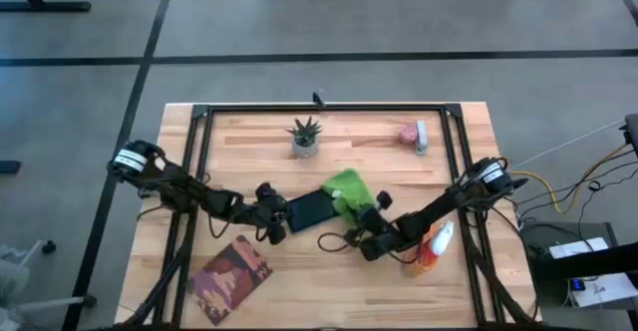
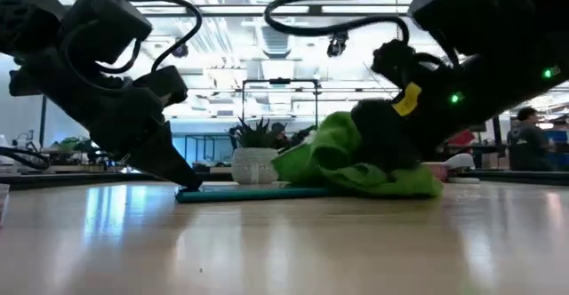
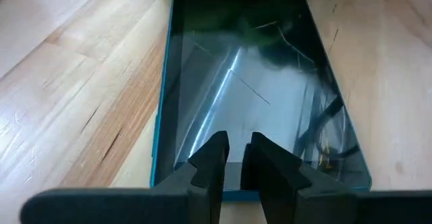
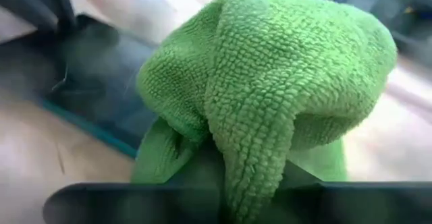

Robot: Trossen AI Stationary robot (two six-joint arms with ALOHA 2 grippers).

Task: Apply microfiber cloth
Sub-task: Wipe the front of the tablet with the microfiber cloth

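Lime-green nubbly microfiber cloth [image 4: 270, 82]; dark glass tablet w/ teal edge [image 3: 250, 96]; maroon-tan camo-patterned book [image 1: 230, 274]; orange spray bottle, white head [image 1: 436, 246].

Microfiber cloth [image 4: 270, 89]: soft lime-green fabric with a nubbly, looped pile, matt throughout. Tablet [image 3: 253, 82]: smooth, glossy dark glass that mirrors its surroundings, edged by a teal rim. Table [image 3: 88, 82]: light wooden planks with visible grain and a faint satin sheen that reflects the ceiling lights in the low view. Left gripper [image 3: 235, 158]: matt black fingers, plastic-looking, with hard, stepped edges.
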